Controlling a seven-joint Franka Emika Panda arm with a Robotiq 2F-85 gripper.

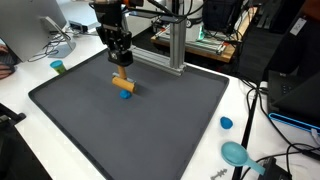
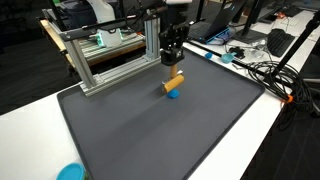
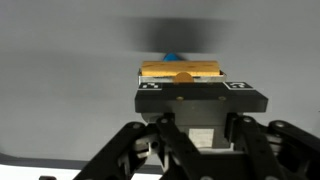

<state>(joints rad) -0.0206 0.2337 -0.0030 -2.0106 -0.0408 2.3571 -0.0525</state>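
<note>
Found pincer (image 1: 121, 70) clamped on yellow wooden roller's handle (image 1: 122, 81), jaws closed against its sides. Noted roller held level over the far middle of dark mat (image 1: 150, 135), directly above blue round piece (image 1: 125, 95) and not touching it. Confirmed in wrist view: roller across the fingertips, blue piece showing just beyond. Recorded on white desk (image 1: 15, 97) off the mat: small blue lump of dough (image 1: 226, 123), teal scoop (image 1: 236, 152), small teal cylinder (image 1: 58, 67). Logged aluminium frame (image 1: 177, 45) behind pincer.
</note>
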